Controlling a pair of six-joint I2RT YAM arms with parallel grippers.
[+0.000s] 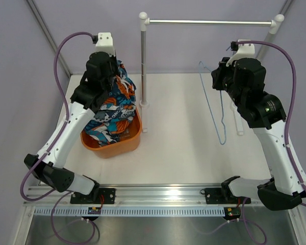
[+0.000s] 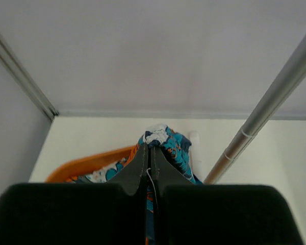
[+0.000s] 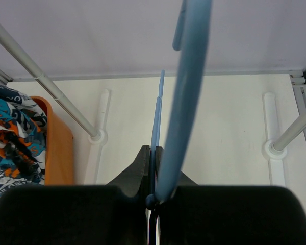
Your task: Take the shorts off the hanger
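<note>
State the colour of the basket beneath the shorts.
The basket is plain orange, clearest in the top external view.

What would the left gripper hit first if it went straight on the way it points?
The left gripper is shut on the shorts, bunched at its tips; those come first. Beyond, probably the back wall, depth unclear.

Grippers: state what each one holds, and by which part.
Left gripper pinches the shorts by a top fold. Right gripper clamps the hanger by its thin wire; which side is unclear.
</note>
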